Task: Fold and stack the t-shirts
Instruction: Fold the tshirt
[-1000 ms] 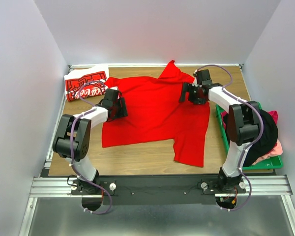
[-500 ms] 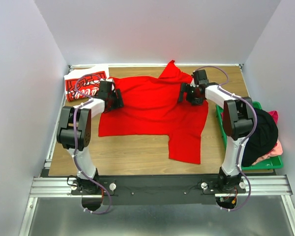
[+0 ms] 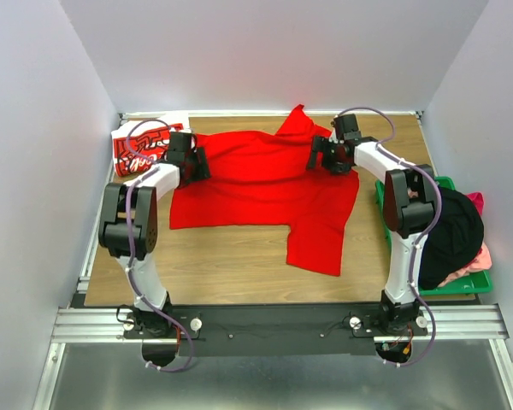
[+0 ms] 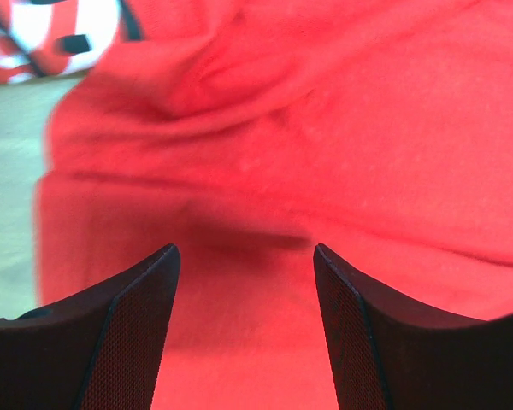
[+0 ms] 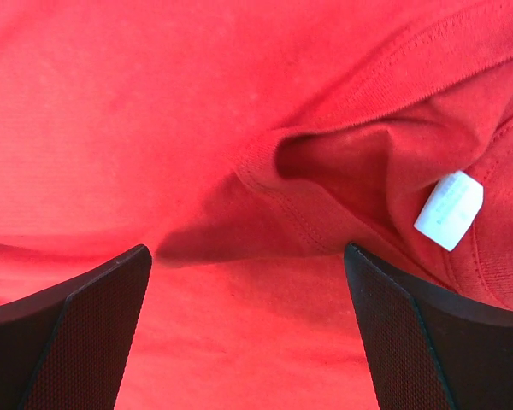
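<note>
Left claw (image 4: 241, 252) stands with its fingers apart over the left edge of the plain red t-shirt (image 3: 265, 184). The right claw (image 5: 248, 249) is spread wide above the collar, near a white label (image 5: 447, 210). That shirt lies spread across the far half of the bench (image 3: 231, 273). The lettered red-and-white t-shirt (image 3: 144, 145) lies folded at the far left corner, just beside the left claw.

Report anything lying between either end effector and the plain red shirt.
Nothing visible does. The left end effector and right end effector are both open directly over the plain red shirt. Each wrist view shows only its red cloth between the fingers.
</note>
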You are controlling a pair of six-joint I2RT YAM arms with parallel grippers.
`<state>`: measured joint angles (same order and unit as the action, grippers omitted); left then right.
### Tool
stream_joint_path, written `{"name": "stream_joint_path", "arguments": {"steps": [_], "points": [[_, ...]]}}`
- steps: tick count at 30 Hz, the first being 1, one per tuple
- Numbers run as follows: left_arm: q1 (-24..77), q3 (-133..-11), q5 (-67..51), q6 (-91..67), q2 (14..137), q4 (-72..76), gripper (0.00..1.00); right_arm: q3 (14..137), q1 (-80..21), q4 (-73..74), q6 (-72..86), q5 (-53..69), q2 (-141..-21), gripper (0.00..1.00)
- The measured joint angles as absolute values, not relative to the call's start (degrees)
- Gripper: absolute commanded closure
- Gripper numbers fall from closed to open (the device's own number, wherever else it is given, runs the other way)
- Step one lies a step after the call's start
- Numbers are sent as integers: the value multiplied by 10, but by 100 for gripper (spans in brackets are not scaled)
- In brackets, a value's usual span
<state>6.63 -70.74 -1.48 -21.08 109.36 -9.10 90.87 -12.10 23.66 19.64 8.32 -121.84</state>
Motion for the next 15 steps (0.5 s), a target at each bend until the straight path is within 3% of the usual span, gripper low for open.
{"name": "stream_joint_path", "arguments": {"steps": [9, 15], "points": [[71, -536, 134, -261, 833, -102, 41, 884, -121, 237, 194, 92, -1149, 0], [67, -435, 177, -325, 765, -115, 47, 825, -121, 235, 194, 93, -1040, 0]]}}
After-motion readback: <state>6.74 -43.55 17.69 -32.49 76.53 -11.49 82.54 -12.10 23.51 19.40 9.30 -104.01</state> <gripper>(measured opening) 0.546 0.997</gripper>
